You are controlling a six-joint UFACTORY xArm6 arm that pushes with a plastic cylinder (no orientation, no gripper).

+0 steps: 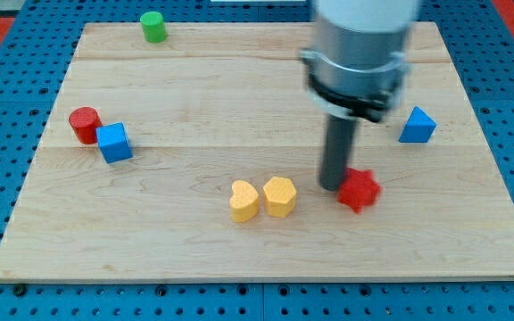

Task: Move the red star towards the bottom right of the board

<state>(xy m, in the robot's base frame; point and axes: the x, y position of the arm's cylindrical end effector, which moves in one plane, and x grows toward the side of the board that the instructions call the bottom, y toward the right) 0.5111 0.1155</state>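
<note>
Red star (359, 190) lies flat, blurred, right of the yellow blocks (262, 198); my tip (333, 185) touches its left edge; rod upright, grasping nothing.

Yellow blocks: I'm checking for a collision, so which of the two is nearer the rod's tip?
The right-hand yellow block, the one beside my tip. The other yellow block, heart-shaped, lies farther to the view's left.

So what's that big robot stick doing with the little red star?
My tip is pressed against the red star on its left side in the view, pushing it toward the board's bottom right. The star sits right of centre, not yet in the corner. The yellow blocks, the blue blocks and the red cylinder sit apart, untouched.
</note>
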